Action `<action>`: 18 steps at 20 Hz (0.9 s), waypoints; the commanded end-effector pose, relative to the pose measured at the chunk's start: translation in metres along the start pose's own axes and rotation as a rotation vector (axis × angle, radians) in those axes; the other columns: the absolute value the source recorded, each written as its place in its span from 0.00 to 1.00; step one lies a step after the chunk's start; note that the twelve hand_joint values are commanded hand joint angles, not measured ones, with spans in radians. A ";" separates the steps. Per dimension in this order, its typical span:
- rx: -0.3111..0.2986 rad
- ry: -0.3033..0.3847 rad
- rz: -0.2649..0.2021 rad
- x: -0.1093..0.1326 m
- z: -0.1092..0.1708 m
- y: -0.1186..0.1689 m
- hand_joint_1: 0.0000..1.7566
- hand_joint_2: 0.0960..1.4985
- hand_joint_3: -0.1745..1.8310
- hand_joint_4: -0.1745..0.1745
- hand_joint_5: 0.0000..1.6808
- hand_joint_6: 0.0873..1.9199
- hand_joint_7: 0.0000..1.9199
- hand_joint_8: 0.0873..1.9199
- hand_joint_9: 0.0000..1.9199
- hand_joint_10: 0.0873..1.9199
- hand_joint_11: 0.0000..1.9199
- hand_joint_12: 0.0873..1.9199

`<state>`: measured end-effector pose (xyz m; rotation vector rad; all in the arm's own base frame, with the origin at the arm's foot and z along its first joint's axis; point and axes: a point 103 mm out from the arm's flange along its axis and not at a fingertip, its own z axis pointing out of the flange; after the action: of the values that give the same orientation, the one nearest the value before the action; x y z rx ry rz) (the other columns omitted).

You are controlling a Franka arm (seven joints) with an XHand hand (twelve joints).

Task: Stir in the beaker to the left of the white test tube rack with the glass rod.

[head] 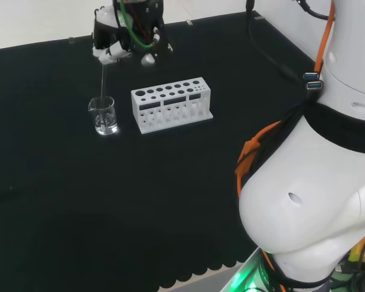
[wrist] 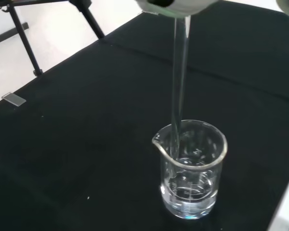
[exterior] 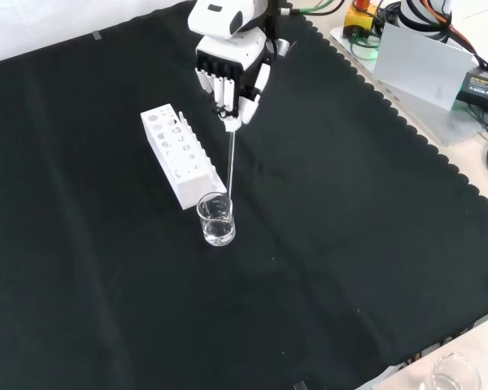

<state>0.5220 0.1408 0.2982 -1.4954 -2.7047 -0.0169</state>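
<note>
A small clear glass beaker (head: pixel 103 115) with some clear liquid stands on the black cloth, to the left of the white test tube rack (head: pixel 171 104) in the head view. In the front view the beaker (exterior: pixel 216 219) sits just in front of the rack (exterior: pixel 179 154). The hand (exterior: pixel 231 77) hangs above it, fingers curled round the top of a thin glass rod (exterior: pixel 229 162). The rod (wrist: pixel 179 77) drops almost straight down and its lower end is inside the beaker (wrist: pixel 192 173), near the rim on the spout side.
The arm's big white links (head: pixel 316 182) stand at the right of the head view. Another clear glass vessel (exterior: pixel 455 375) stands at the bottom right edge of the front view, off the cloth. A grey box and cables (exterior: pixel 427 61) lie beyond the cloth's scalloped edge.
</note>
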 end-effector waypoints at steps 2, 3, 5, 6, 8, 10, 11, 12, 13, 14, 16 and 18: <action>0.015 0.018 -0.024 0.003 0.010 0.025 0.75 0.67 0.00 0.00 0.80 0.16 0.73 0.16 0.96 0.16 0.90 0.21; 0.015 0.022 -0.025 0.000 0.011 0.029 0.75 0.67 0.00 0.00 0.80 0.16 0.73 0.16 0.96 0.16 0.90 0.21; 0.016 0.029 -0.020 -0.008 0.012 0.036 0.75 0.67 0.00 0.00 0.80 0.16 0.73 0.16 0.96 0.16 0.90 0.21; 0.017 0.031 -0.017 -0.012 0.012 0.039 0.75 0.67 0.00 0.00 0.80 0.16 0.73 0.16 0.96 0.16 0.90 0.21; 0.017 0.034 -0.012 -0.021 0.012 0.043 0.75 0.67 0.00 0.00 0.80 0.16 0.73 0.16 0.96 0.16 0.90 0.21; 0.015 0.031 -0.005 -0.030 0.010 0.045 0.75 0.67 0.00 0.00 0.80 0.15 0.73 0.16 0.96 0.16 0.90 0.21; 0.013 0.032 0.002 -0.034 0.008 0.045 0.75 0.67 0.00 0.00 0.80 0.15 0.73 0.16 0.96 0.16 0.90 0.21; 0.011 0.032 0.007 -0.038 0.007 0.044 0.75 0.67 0.00 0.00 0.80 0.15 0.73 0.16 0.96 0.16 0.90 0.21; 0.010 0.029 0.010 -0.041 0.005 0.042 0.75 0.67 0.00 0.00 0.80 0.15 0.73 0.16 0.96 0.16 0.90 0.21; 0.007 0.027 0.014 -0.043 0.004 0.040 0.75 0.67 0.00 0.00 0.80 0.15 0.73 0.16 0.96 0.16 0.90 0.21; 0.004 0.024 0.023 -0.046 0.001 0.034 0.75 0.67 0.00 0.00 0.81 0.15 0.73 0.16 0.96 0.16 0.90 0.22; 0.007 0.015 0.029 -0.046 0.002 0.030 0.75 0.67 0.00 0.00 0.81 0.15 0.73 0.16 0.96 0.16 0.90 0.22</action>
<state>0.5789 0.1318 0.2934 -1.4997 -2.6776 -0.0343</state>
